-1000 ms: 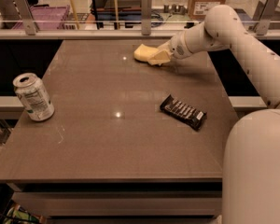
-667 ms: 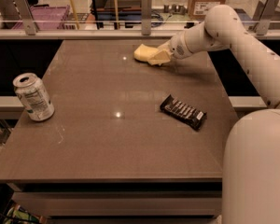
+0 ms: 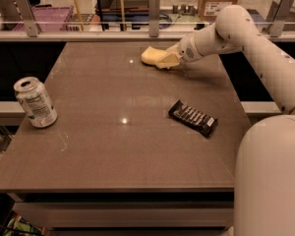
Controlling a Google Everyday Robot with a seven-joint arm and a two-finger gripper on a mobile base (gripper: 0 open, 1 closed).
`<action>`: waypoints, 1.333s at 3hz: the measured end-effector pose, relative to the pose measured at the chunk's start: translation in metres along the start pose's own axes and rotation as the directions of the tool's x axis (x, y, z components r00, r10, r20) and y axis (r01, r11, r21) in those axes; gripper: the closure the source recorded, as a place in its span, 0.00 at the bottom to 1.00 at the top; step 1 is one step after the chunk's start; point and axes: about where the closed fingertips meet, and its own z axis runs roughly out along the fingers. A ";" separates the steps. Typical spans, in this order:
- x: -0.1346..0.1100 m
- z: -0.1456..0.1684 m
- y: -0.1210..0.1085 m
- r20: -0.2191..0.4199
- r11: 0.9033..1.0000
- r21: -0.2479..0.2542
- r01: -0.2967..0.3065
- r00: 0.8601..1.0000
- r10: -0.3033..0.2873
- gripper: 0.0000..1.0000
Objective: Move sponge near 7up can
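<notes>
The sponge (image 3: 150, 55), a pale yellow foam block, lies on the brown table (image 3: 137, 146) near its far edge, right of centre. My gripper (image 3: 164, 60) reaches in from the right on the white arm and sits against the sponge's right end, low over the table. The 7up can (image 3: 35, 102), silver-white with green print, stands upright near the table's left edge, far from the sponge and the gripper.
A flat black snack wrapper (image 3: 193, 117) lies on the table right of centre. A glass rail with metal posts (image 3: 154, 7) runs along the far edge. My white arm and body (image 3: 270, 161) fill the right side.
</notes>
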 end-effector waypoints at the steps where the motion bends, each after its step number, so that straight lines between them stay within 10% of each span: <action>1: 0.000 0.000 0.000 0.000 1.000 0.000 0.000 1.000 0.000 1.00; 4: -0.001 0.000 0.000 0.000 1.000 0.000 0.000 1.000 0.000 1.00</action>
